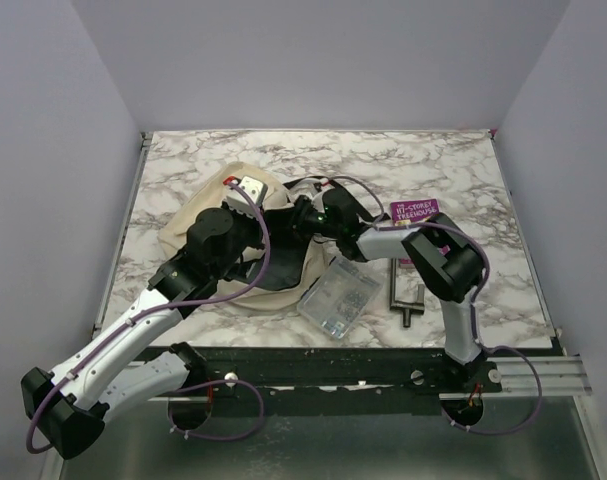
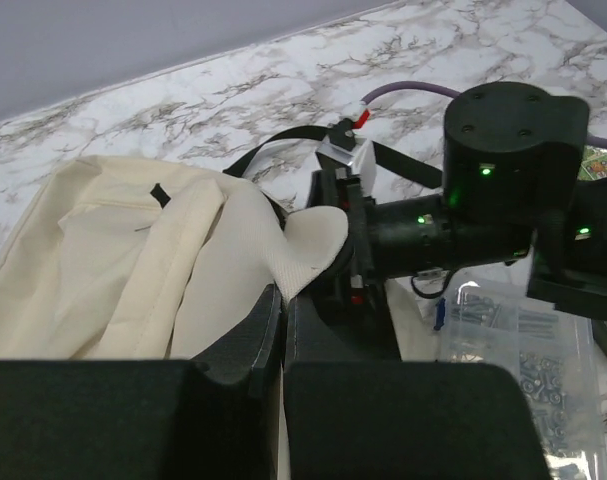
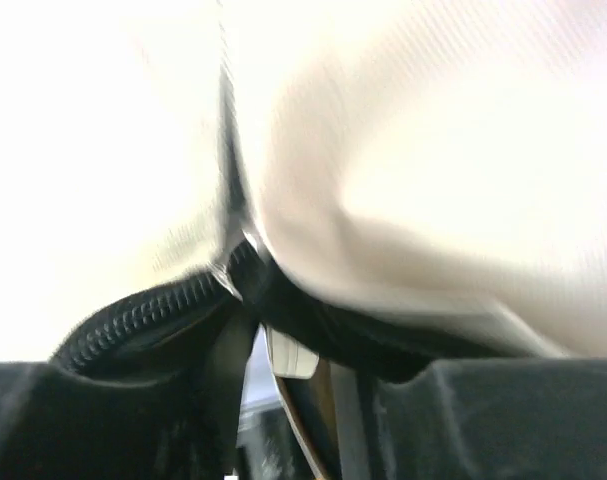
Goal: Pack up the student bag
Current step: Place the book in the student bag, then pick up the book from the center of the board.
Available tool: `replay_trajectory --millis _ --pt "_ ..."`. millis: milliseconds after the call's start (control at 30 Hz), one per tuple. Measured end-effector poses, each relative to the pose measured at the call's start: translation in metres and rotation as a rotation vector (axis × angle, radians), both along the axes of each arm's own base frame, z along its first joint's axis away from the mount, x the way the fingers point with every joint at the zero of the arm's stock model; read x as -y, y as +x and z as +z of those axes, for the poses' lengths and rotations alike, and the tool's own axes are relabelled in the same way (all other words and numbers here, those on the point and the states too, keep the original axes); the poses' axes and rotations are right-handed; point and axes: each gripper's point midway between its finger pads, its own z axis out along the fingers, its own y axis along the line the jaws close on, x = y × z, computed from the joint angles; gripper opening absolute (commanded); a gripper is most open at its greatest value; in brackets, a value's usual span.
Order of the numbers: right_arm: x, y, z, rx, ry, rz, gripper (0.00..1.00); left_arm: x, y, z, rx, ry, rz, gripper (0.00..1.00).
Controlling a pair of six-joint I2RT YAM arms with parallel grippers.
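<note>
Cream bag (image 2: 113,250) fabric pinched between closed fingers of left gripper (image 2: 283,305). Zipper (image 3: 143,312) at fingers of right gripper (image 3: 283,375), grip indeterminate; may slip.

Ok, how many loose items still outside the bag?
3: clear plastic box beside the bag, metal T-tool right of it, purple book behind them under the right arm. Others may be hidden.

Top view: even, diffuse overhead light; soft shadows on the table (image 1: 433,165); sharp focus. Left wrist view: clear, foreground dark. Right wrist view: bag (image 3: 433,150) overexposed, blurred, out of focus.
</note>
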Motion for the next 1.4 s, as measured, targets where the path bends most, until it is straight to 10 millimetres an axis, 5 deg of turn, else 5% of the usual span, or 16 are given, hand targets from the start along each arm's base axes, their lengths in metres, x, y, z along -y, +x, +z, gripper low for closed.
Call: replay_trajectory --millis 100,367,567,733,967,1033,1167,1300,1400 --pt "-0.03 0.021 0.004 0.048 0.065 0.0 0.62 -0.001 0.0 0.002 0.008 0.003 0.001 0.0" --pt "-0.026 0.019 -0.007 0.067 0.026 -0.013 0.63 -0.003 -0.002 0.001 0.008 0.014 0.001 0.0" --pt "-0.005 0.001 -0.009 0.104 -0.084 0.004 0.69 -0.004 -0.002 0.002 0.009 0.014 0.001 0.0" --pt "0.028 -0.021 0.025 0.253 -0.23 0.042 0.77 -0.004 -0.002 0.001 0.008 0.014 0.001 0.0" --pt "0.12 -0.038 0.047 0.412 -0.506 -0.014 0.87 -0.001 0.0 -0.002 0.0 0.019 -0.001 0.0" --pt "0.159 -0.029 0.042 0.406 -0.594 -0.081 0.89 0.0 0.001 -0.004 -0.004 0.021 -0.001 0.0" --pt "0.279 0.001 0.022 0.307 -0.801 -0.36 0.93 0.002 0.002 -0.006 -0.014 0.015 0.0 0.0" --pt "0.378 0.001 -0.006 0.146 -0.945 -0.599 0.93 0.004 0.003 -0.009 -0.037 -0.009 0.005 0.0" --pt "0.414 -0.01 -0.027 0.044 -0.984 -0.674 0.92 0.008 0.001 -0.014 -0.079 -0.058 0.013 0.0"
